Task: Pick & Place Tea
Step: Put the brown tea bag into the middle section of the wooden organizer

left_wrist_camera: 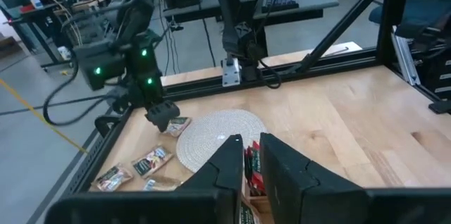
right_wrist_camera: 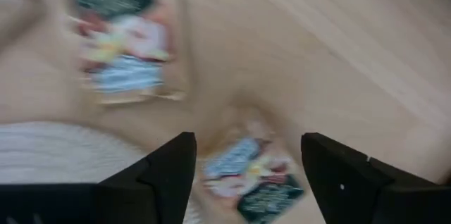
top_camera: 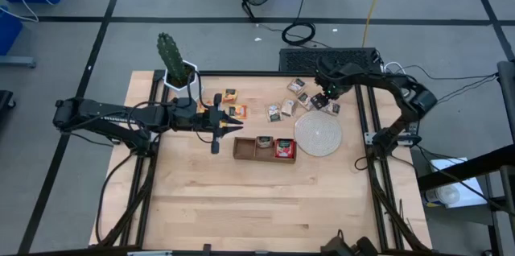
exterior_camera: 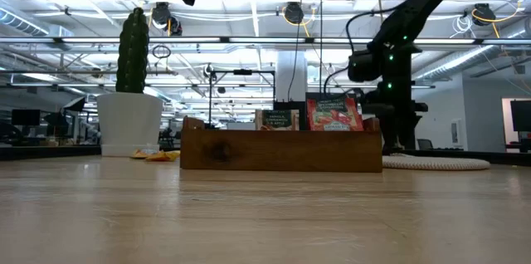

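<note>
Tea sachets (top_camera: 283, 109) lie scattered at about twelve o'clock from the wooden tray (top_camera: 265, 149), with a few more at ten o'clock near the potted cactus (top_camera: 171, 59). One tan sachet (right_wrist_camera: 248, 175) sits directly between the spread fingers of the right gripper (top_camera: 320, 101), at the one o'clock edge of the round woven disc (top_camera: 319, 134); in the right wrist view it lies flat and skewed, its long axis running diagonally across the gap rather than square to the fingers. I cannot tell whether the fingers touch it. A second sachet (right_wrist_camera: 125, 48) lies flat just beyond it.

A red sachet (top_camera: 284, 149) stands upright in the tray's right compartment, a darker one (top_camera: 264, 142) in the middle compartment.

The left gripper (top_camera: 233, 122) hovers above the tray's nine o'clock end, fingers pressed nearly together, nothing seen between them.
</note>
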You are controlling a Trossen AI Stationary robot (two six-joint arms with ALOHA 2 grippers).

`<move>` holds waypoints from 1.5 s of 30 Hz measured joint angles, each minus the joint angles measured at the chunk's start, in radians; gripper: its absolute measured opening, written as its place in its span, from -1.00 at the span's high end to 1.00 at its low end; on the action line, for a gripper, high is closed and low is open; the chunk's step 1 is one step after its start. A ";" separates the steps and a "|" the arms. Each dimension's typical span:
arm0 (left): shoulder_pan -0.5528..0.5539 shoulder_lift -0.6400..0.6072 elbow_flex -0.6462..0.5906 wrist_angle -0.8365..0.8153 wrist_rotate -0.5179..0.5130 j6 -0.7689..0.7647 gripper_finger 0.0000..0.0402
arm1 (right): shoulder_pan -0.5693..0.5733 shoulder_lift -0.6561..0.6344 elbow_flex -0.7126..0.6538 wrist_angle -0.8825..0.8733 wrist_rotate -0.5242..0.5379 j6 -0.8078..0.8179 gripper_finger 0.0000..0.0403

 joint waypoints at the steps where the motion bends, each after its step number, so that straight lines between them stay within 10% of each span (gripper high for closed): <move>1: 0.000 0.000 0.000 0.000 0.000 0.000 0.72 | 0.000 0.021 0.011 -0.012 0.018 0.000 -0.18; 16: 0.000 0.000 0.000 0.001 0.000 0.000 0.71 | 0.052 0.069 0.030 -0.364 0.325 0.041 -0.01; 21: 0.000 0.000 0.000 0.000 0.000 0.000 0.71 | 0.052 0.052 0.025 -0.364 0.198 0.080 0.00; 33: 0.000 0.000 0.000 0.000 0.000 0.001 0.71 | 0.075 0.049 -0.113 -0.139 0.076 0.011 0.50; 40: 0.000 0.000 0.000 0.000 0.000 0.001 0.71 | 0.063 0.053 -0.121 -0.036 0.401 -0.059 0.89; 45: 0.000 0.000 0.000 0.000 0.000 0.001 0.71 | 0.050 0.053 -0.120 0.191 0.350 -0.116 0.97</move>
